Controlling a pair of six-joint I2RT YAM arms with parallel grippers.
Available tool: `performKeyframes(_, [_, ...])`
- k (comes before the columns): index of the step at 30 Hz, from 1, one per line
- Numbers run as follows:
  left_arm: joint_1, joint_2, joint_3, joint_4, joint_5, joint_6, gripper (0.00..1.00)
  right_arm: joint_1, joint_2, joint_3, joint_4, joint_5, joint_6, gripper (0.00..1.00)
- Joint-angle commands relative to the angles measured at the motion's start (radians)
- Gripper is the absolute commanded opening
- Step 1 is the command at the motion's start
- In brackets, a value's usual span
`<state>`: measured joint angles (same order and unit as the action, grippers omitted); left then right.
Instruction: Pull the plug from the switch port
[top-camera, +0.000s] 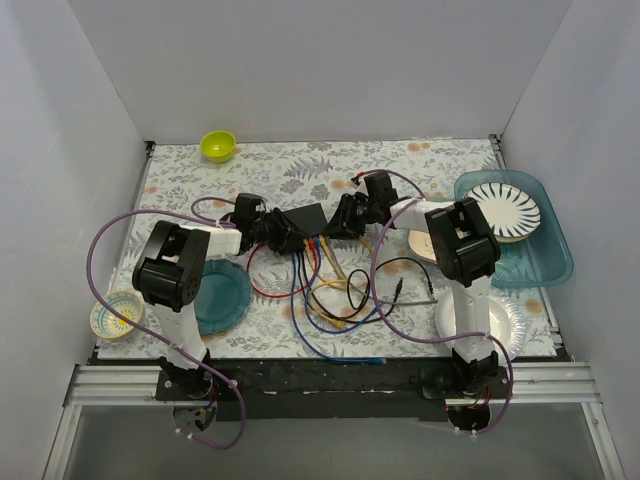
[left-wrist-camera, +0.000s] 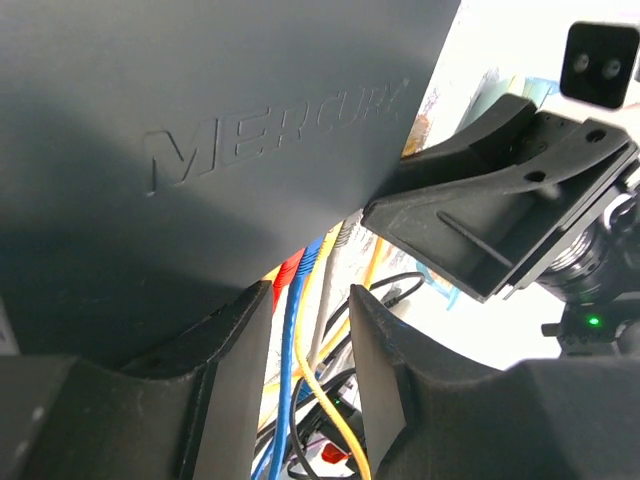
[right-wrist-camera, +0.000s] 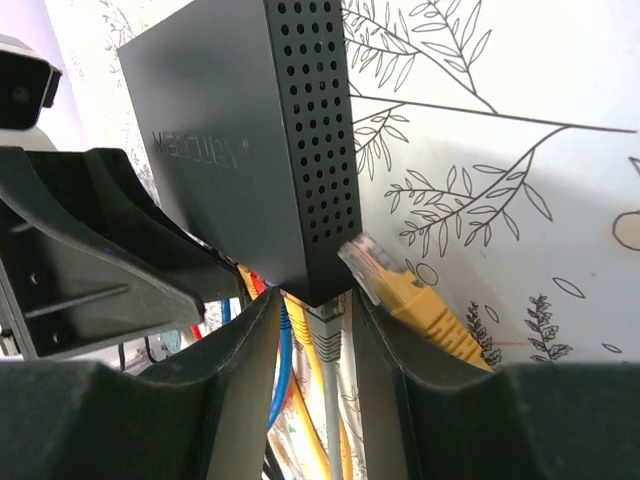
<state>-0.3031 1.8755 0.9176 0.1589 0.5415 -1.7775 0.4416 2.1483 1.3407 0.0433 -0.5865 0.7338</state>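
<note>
One yellow plug (right-wrist-camera: 385, 275) loose | right hand (right-wrist-camera: 314, 298) straddles grey plug (right-wrist-camera: 325, 330) at switch (right-wrist-camera: 240, 130), pinch unclear | left hand (left-wrist-camera: 310, 290) spread | clamp it, brace switch, pull straight out

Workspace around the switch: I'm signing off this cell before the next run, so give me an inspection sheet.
Surface: floral table cover.
Job's things: switch between both grippers; yellow plug out of its port, beside the switch's corner.
Clutter: lime bowl, teal plate, small bowl, blue tray holding a striped plate, clear plate.
Grippers: left gripper at the switch's edge; right gripper astride a grey plug; jaws apart, grip unclear.
Cables: coloured leads tangled on the near side of the switch.
Surroundings: white walls; nothing else seen.
</note>
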Motion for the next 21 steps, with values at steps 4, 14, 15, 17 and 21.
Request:
performKeyframes(4, [0.027, 0.056, 0.09, -0.045, -0.057, -0.006, 0.37, 0.002, -0.015, -0.086, -0.005, 0.031, -0.03, 0.41])
performKeyframes(14, [0.032, 0.109, 0.193, 0.073, -0.005, -0.097, 0.37, -0.009, 0.007, -0.06, -0.007, 0.022, -0.013, 0.39])
performKeyframes(15, [0.032, 0.102, 0.182, 0.118, 0.018, -0.106, 0.37, -0.012, 0.008, -0.064, -0.003, 0.02, -0.005, 0.39])
performKeyframes(17, [0.033, 0.096, 0.167, 0.183, 0.061, -0.138, 0.37, -0.015, 0.008, -0.069, 0.009, 0.017, -0.001, 0.39])
performKeyframes(21, [0.033, 0.073, 0.125, 0.428, 0.188, -0.197, 0.38, -0.027, 0.004, -0.074, 0.009, 0.017, 0.006, 0.38])
